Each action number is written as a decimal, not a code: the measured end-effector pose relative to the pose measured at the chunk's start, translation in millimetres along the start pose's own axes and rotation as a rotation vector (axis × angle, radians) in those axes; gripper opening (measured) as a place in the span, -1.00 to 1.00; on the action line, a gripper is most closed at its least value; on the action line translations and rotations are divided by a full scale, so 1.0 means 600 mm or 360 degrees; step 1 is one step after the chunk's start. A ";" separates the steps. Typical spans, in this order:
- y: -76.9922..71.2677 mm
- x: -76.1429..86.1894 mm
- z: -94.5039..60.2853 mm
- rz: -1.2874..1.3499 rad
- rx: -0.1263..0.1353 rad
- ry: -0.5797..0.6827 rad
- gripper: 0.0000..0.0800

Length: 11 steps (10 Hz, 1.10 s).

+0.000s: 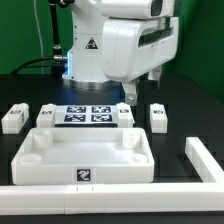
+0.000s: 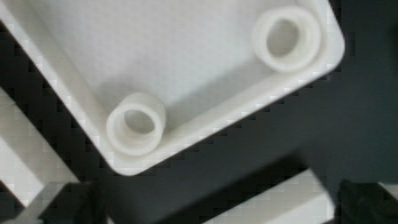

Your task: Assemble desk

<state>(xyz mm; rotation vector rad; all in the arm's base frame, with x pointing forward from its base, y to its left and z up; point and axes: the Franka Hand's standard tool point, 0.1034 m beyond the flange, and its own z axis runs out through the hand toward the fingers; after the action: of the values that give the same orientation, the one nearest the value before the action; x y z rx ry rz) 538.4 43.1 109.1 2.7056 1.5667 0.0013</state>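
1. The large white plastic tray-like desk top [image 1: 85, 152] lies flat on the dark surface [image 1: 185, 125], rim up. A small black-white tag [image 1: 85, 175] sits on its front wall.
2. The white robot arm [image 1: 130, 40] hangs over the back of the scene. Its jaws are raised above the surface behind the tray's far edge, toward the exterior view's right, apart from the tray and touching nothing.
3. Whether the jaws are released or clenched cannot be told from either view; nothing shows between them.
4. The wrist view looks down on one side of the tray, where two round corner sockets [image 2: 137, 120] [image 2: 285, 38] sit just inside the rim.
5. Four white square-post legs lie loose behind the tray: two [image 1: 13, 118] [image 1: 45, 114] toward the exterior view's left and two [image 1: 124, 113] [image 1: 158, 117] toward its right.
6. The marker board [image 1: 88, 113] lies between the inner two legs.
7. Long white border bars run in front of the tray [image 1: 110, 195] and at the exterior view's right [image 1: 205, 160].
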 end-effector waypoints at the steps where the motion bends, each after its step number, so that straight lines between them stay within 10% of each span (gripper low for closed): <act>1: -0.009 -0.021 0.007 -0.0152 -0.0013 0.0009 0.63; 4: 0.003 -0.109 0.047 -0.0685 0.0043 -0.0007 0.63; 11: -0.025 -0.161 0.138 -0.0793 0.0167 -0.0004 0.63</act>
<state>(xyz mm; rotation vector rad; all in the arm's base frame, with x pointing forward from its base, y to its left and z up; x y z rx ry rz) 478.0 -34.4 26.7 2.2982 2.2468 -0.0915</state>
